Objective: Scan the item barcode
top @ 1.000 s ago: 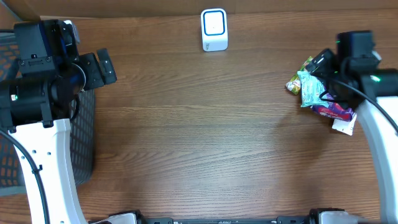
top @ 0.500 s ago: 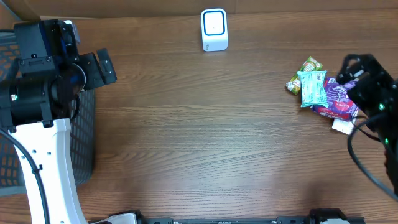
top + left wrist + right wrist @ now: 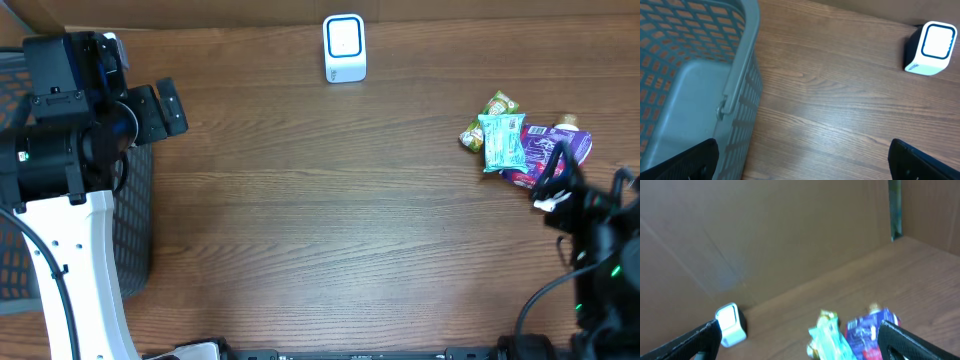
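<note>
Right tool (image 3: 799, 339) wide open, facing snack packets (image 3: 852, 332)

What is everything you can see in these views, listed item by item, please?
barcode scanner: one, white with blue ring, back middle of table
mint packet: one, pale green, top of pile at right
yellow packet: one, yellow-green, under the mint packet
purple packet: one, purple, pile's right side
basket: one, grey mesh, far left
table: one, brown wood, centre
left claw: one, black, open, by the basket
right claw: one, black, open, near the purple packet
</note>
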You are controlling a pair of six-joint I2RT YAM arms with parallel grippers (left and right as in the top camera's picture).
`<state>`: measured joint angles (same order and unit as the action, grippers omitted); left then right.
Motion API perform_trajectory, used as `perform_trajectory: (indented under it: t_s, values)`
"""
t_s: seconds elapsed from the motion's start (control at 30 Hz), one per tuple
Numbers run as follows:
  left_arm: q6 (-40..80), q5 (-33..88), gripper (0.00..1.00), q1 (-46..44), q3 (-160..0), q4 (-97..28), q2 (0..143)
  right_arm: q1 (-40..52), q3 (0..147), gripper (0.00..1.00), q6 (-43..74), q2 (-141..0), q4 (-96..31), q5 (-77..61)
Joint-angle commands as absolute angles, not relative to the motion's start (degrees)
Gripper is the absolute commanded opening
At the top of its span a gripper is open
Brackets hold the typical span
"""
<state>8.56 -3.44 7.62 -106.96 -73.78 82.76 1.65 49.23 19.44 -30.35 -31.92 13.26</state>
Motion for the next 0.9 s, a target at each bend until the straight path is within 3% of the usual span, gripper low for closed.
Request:
perform_trajectory:
  t_s: [0.0,0.23,0.43,0.57,0.87]
  values:
    - [7.46,-3.16,1.0,7.81,-107.09,-73.69,82.89,1.93,35.94,1.0,17.52,-20.47,-26.26,12.56]
    - [7.46,-3.14,1.0,7.81,-107.09,-73.69,82.89,3.18,12.12,1.0,17.5,-4.82,-11.22,9.85]
    - [7.46,-3.16,0.99,7.81,-107.09,-73.69,82.89,5.23,2.52,1.0,11.2,-1.43,-0.1,3.6]
    - [7.46,-3.14,1.0,7.81,-107.09,-73.69,82.89,5.63,0.45,1.0,0.32,-0.62,-2.13,-4.23]
    - [7.46,-3.16,1.0,7.81,-107.09,-73.69,82.89,5.63,0.45,1.0,-0.03,-0.16,-4.29,-4.16]
